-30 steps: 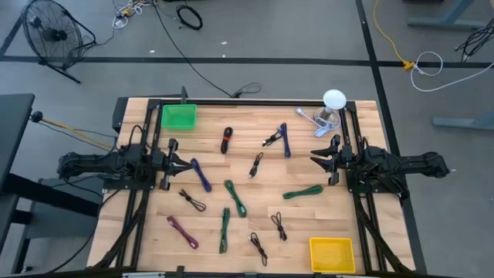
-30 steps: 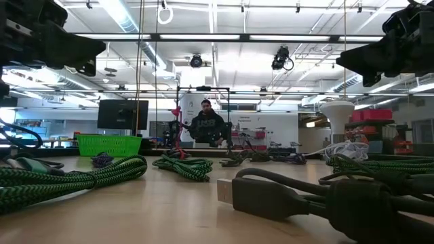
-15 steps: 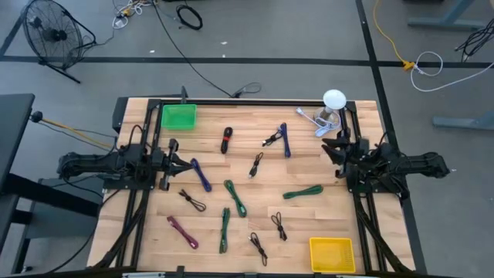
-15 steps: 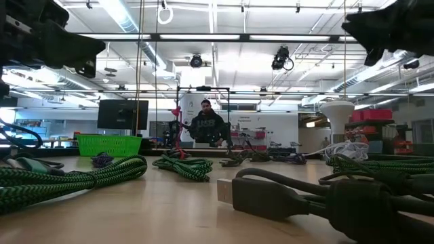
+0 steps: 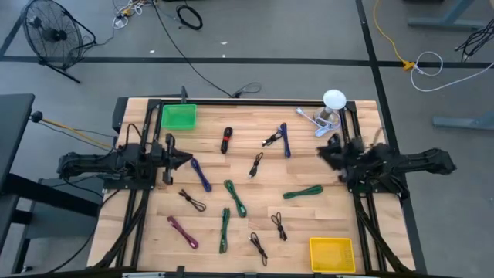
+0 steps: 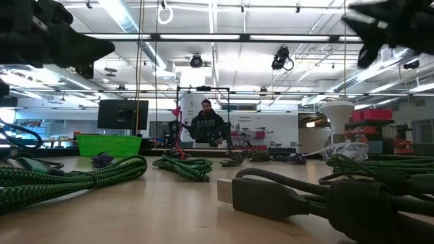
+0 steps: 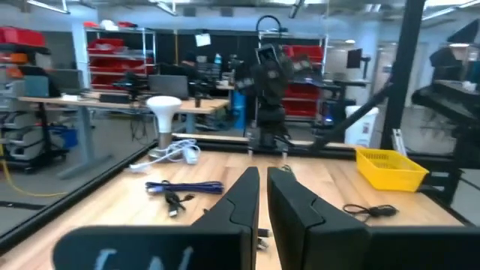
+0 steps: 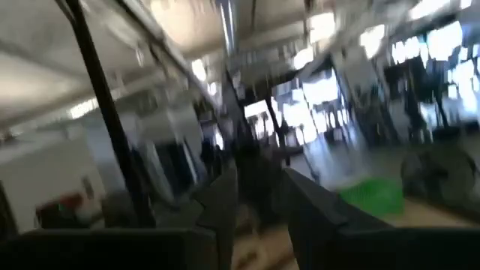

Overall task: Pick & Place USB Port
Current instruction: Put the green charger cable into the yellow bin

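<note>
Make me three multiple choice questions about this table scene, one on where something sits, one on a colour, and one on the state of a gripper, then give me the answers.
1. Where does the yellow bin sit on the table in the high view?
A. The lower right corner
B. The upper left corner
C. The middle

2. What colour is the cable nearest the left gripper?
A. Red
B. Blue
C. White

3. How do the right gripper's fingers stand?
A. Clamped on a green cable
B. Clamped on the lamp
C. Apart, with nothing between them

Answers:
1. A, the yellow bin lies at the table's lower right corner, opposite the green bin.
2. B, the blue cable lies just ahead of the left gripper.
3. C, the right wrist view shows the right gripper with a clear gap and nothing held.
</note>
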